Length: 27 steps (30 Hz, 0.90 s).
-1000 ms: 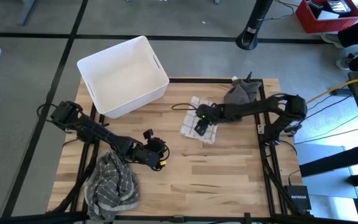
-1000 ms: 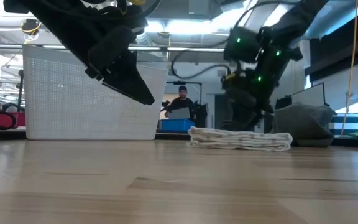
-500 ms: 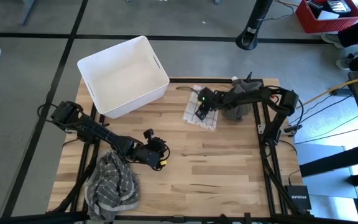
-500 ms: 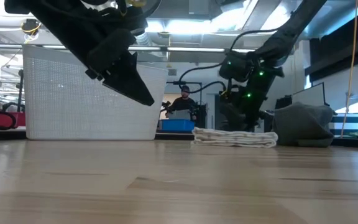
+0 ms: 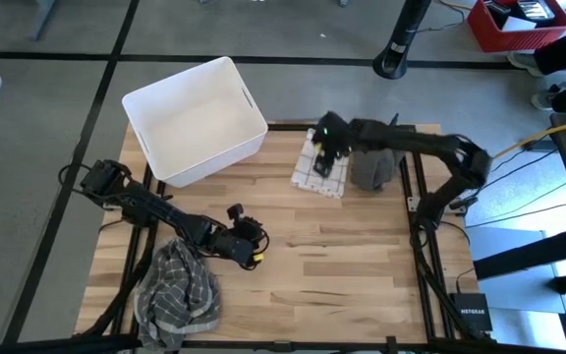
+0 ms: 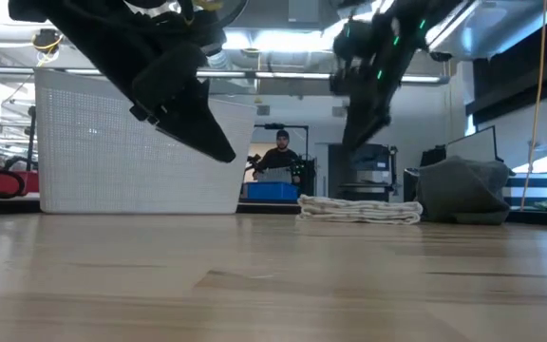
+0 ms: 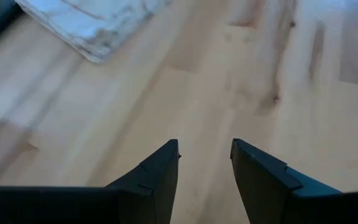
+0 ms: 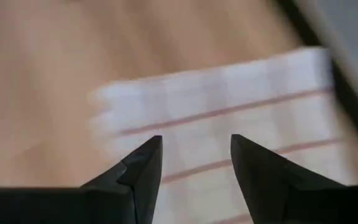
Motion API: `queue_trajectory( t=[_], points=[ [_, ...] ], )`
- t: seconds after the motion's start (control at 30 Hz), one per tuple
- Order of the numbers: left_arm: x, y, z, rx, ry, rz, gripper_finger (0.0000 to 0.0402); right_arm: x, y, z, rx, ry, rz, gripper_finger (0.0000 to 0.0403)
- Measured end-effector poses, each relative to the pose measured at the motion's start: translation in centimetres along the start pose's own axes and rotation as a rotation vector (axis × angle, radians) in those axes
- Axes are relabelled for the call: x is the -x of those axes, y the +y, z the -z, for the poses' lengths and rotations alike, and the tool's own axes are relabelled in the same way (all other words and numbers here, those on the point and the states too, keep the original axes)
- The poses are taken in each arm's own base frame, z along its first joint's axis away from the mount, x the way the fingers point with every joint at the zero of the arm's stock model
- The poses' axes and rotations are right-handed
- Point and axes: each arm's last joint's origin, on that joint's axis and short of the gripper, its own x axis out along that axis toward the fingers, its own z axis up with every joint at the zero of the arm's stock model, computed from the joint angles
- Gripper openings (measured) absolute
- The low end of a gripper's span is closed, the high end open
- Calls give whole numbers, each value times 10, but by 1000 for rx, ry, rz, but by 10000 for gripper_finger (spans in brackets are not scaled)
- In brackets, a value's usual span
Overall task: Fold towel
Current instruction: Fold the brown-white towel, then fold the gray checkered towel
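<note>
White striped folded towel (image 5: 319, 165) on wood, right end effector (image 5: 328, 141) released above

right pincer (image 5: 328, 149) lifted (towel (image 5: 320, 168) pushed back)

Grey floor (image 5: 47, 108) with black lines, apparently bright ceiling lights (image 6: 283, 43)

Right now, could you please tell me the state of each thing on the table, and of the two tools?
White folded towel: folded flat, lying on the table, not held.
Grey striped towel: crumpled, unfolded, at the table's near left corner.
Grey cloth pile: heaped, unfolded, beside the folded towel.
White bin: upright, nothing seen inside it.
Right tool: open, empty, raised above the folded towel.
Left tool: open, empty, above bare wood.
</note>
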Motion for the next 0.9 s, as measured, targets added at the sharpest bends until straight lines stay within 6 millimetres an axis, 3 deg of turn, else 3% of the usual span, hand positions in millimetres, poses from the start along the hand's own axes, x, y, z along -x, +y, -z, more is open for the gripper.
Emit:
queue_trajectory(
  t=[0.13,0.4,0.63,0.9],
  points=[
    [21,-4,-16,8,70,126,141,18,56,18,113,-85,-78,193],
    [90,-25,-38,-79,376,439,141,-5,135,77,227,-160,-209,193],
    [139,-61,-29,8,468,546,136,-12,172,122,207,-230,-302,193],
    [160,-127,19,107,683,537,100,-5,194,143,220,-267,-309,193]
  ],
)
